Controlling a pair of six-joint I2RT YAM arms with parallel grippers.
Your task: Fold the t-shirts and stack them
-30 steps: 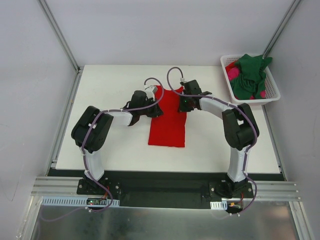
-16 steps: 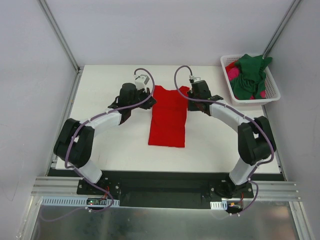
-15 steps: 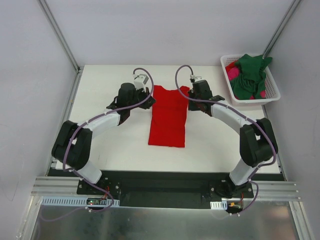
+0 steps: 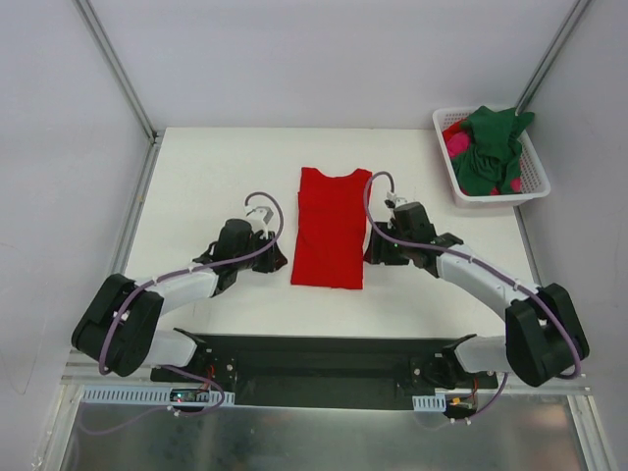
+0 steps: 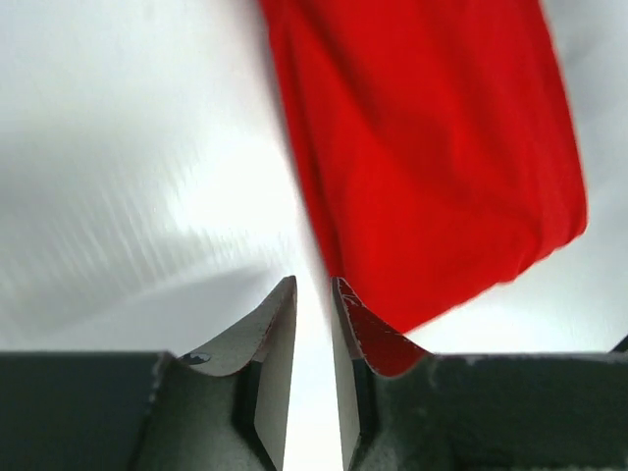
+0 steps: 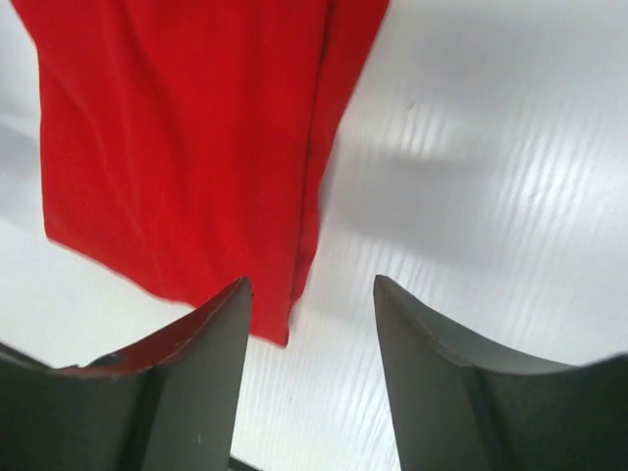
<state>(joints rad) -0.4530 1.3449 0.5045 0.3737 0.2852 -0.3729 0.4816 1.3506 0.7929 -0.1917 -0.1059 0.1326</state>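
Open tabletop beyond red t-shirt; basket at far-right corner.

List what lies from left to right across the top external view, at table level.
left tool → red t-shirt → right tool → white basket

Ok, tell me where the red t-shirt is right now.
In the top view the red t-shirt lies flat at the middle of the table, between the left hand and the right hand, left of the white basket.
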